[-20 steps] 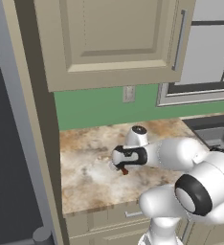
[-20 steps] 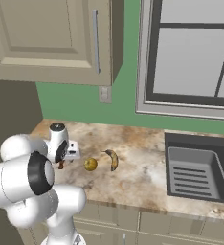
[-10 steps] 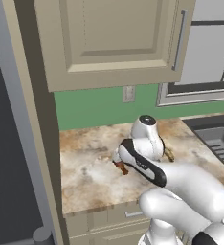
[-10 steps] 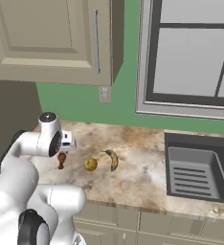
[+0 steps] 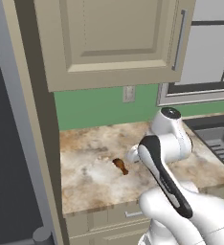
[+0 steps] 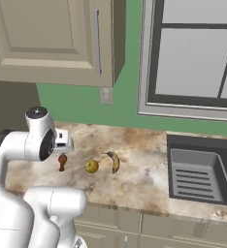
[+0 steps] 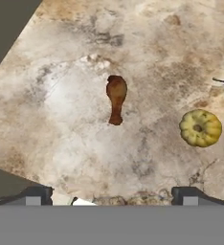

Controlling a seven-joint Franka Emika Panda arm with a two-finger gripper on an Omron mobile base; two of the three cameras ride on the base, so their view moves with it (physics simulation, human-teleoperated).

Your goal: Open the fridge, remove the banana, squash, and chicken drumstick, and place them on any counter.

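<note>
Chicken drumstick (image 7: 116,104) lies on the counter (image 7: 147,57) below the wide-open, empty gripper (image 7: 111,196).

chicken drumstick (image 5: 120,166) — on counter (image 5: 90,182)

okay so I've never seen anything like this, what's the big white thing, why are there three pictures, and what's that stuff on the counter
The white thing is a robot arm in a simulated kitchen. Two pictures come from cameras behind it, to its left and right. The third looks down from its hand; the gripper is open and holds nothing. On the stone-look counter lie a chicken drumstick, a round yellow squash beside it, and a banana just past the squash. A dark sink sits at the counter's far end, below a window.
</note>
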